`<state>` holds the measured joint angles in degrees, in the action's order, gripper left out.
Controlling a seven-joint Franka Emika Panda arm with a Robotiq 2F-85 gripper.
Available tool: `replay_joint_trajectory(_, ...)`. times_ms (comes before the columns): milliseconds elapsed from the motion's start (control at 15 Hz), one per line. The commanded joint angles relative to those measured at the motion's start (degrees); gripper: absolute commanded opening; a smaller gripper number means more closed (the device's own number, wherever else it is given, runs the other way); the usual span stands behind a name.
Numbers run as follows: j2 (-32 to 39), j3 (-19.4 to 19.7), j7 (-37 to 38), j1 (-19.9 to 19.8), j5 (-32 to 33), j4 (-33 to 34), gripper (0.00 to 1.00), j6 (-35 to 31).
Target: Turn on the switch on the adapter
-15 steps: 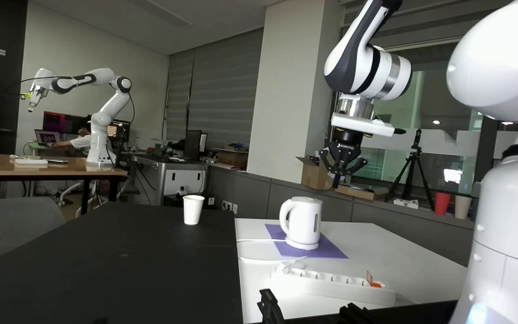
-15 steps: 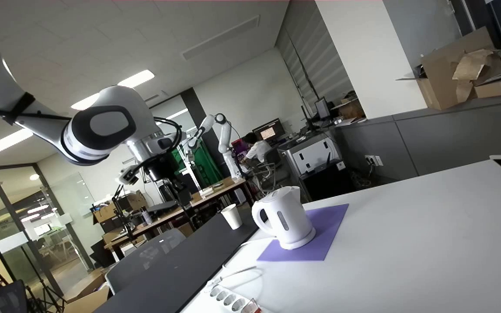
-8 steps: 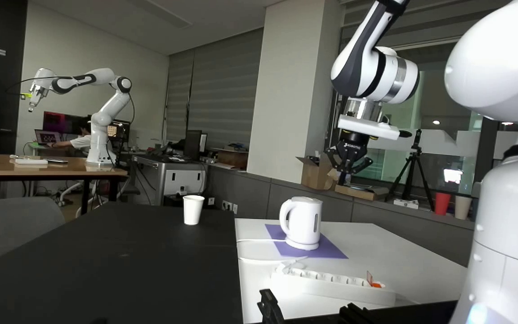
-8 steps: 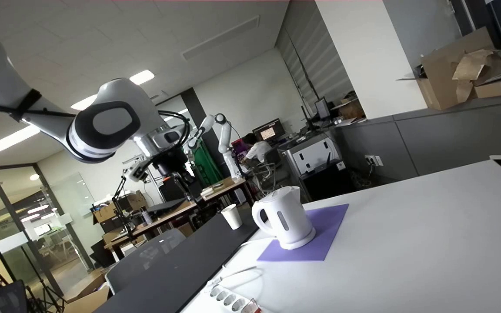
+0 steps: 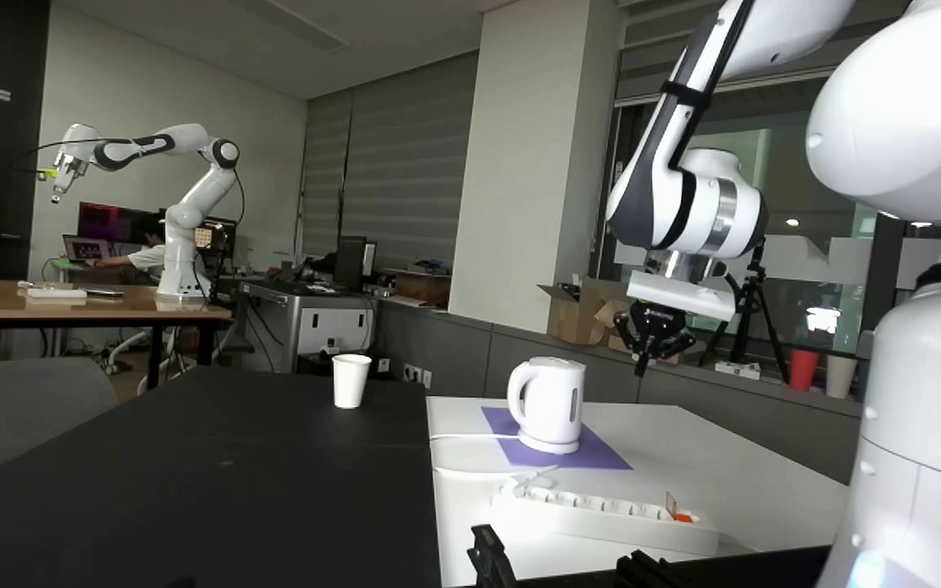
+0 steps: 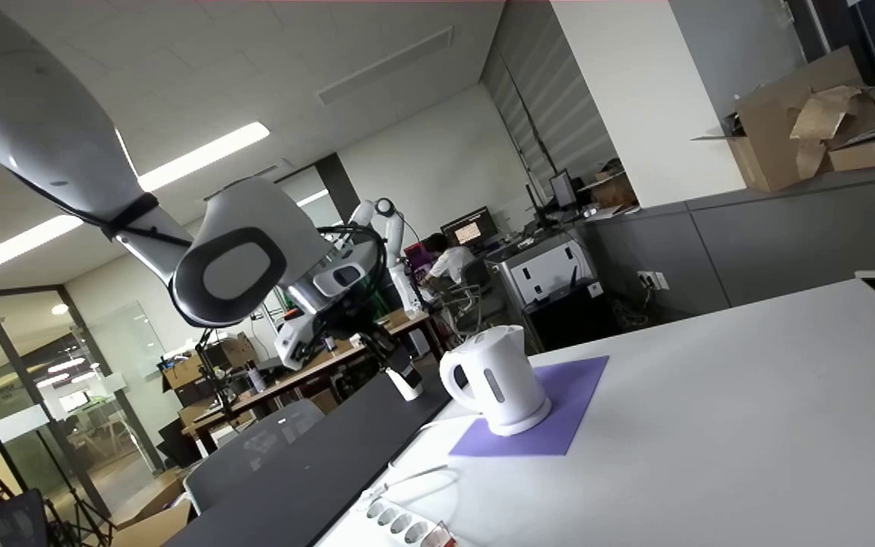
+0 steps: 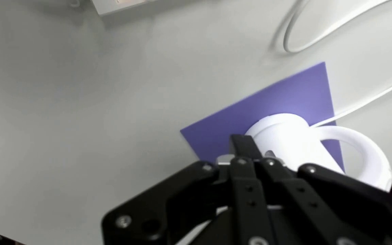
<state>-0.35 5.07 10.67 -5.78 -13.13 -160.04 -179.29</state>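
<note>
black two-finger gripper (image 5: 641,367): tips together, well above the white counter (image 5: 752,465). long flat white plastic power strip (image 5: 601,523) lies by that counter's nearest edge in an exterior view, tiny orange-red rocker switch (image 5: 685,518) at one end. i'd traverse high, press straight down, clear of the upright translucent flap (image 5: 671,505).

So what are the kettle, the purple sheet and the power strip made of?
The electric kettle looks like smooth plastic: its white is even, with no metallic gleam. The purple sheet could be paper, card or thin foam, matte: it lies flat, crisp-edged, hardly shining. The power strip seems hard, smooth plastic: plain white, straight-edged.
</note>
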Motion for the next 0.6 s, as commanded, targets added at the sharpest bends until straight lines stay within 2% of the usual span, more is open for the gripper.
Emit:
replay_joint_trajectory(0,6.87,-1.28,-2.34,0.4,-3.6,0.02,0.0,-5.45)
replay_joint_trajectory(333,15.33,-2.8,-3.49,-0.37,-5.12,0.09,0.0,-12.01)
replay_joint_trajectory(533,19.05,-4.88,-3.72,-2.87,-4.63,0.11,0.0,-14.71)
